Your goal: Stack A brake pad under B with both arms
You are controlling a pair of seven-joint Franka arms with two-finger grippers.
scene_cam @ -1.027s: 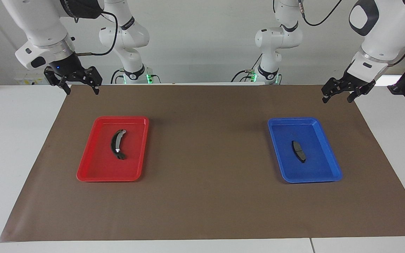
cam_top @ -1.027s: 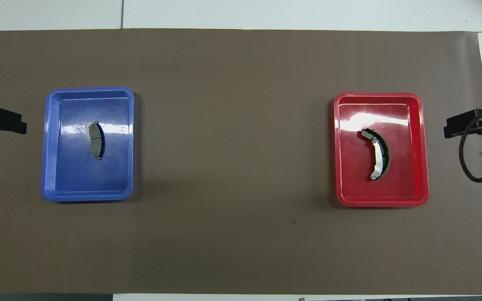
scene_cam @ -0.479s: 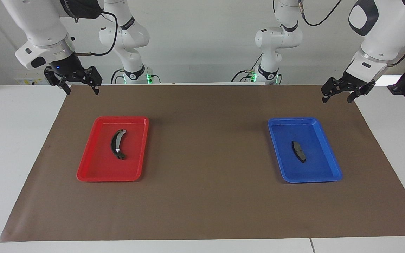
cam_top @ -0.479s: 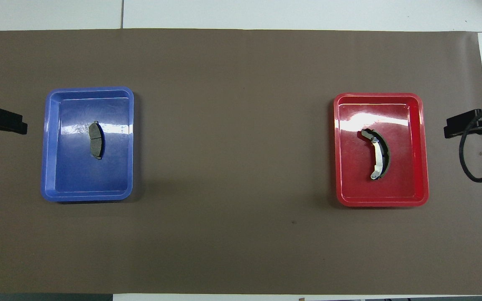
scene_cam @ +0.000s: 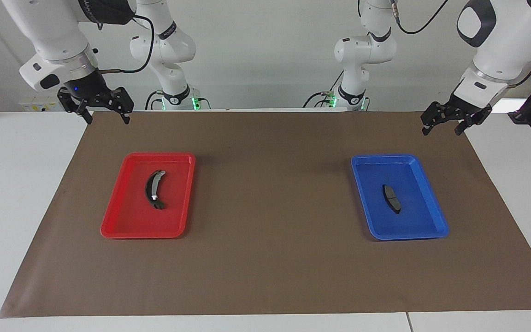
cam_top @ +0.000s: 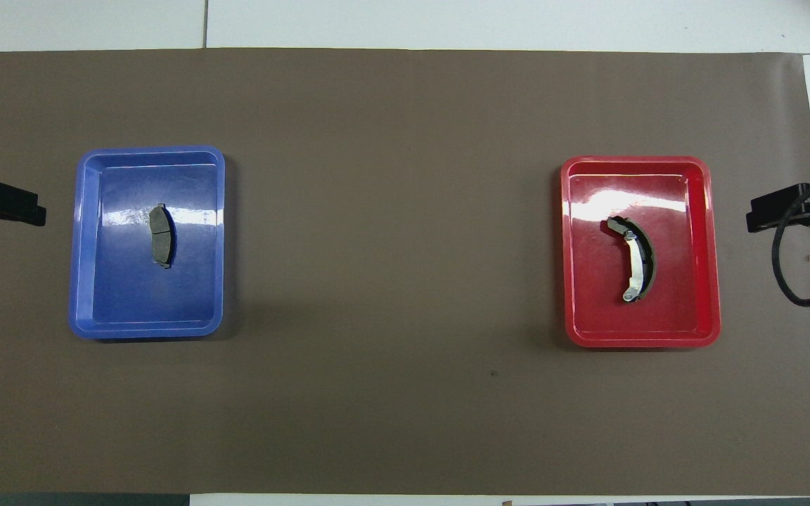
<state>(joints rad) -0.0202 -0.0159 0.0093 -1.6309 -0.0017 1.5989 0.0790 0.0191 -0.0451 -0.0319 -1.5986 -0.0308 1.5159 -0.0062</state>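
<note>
Inspection finds no meaningful change over the last second: both arms hang where they were, and nothing on the counter has shifted. The task has therefore not begun in any practical sense.

The A brake pad (scene_cam: 391, 198) lies flat in the middle of the blue tray (scene_cam: 436, 229), toward the left arm's end of the counter. B (scene_cam: 153, 189), the curved shoe with silver fittings, lies in the red tray (scene_cam: 109, 229), toward the right arm's end. The two trays sit well apart on the brown mat (scene_cam: 270, 258), so the two parts are nowhere near stacked.

The left claw (scene_cam: 443, 126) is raised over the middle of the mat's edge at its own end, level with the blue tray, jaws spread wide and holding nothing. The right claw (scene_cam: 106, 118) hangs over the middle of the mat's edge at its end, level with the red tray, likewise wide and empty.

Judgement: all work is outstanding. Each arm must first descend into the tray at its end. The pad will need setting down first, with B laid on top. Both parts are thin and lie flat, so getting a grip on their edges looks the likeliest difficulty.
</note>
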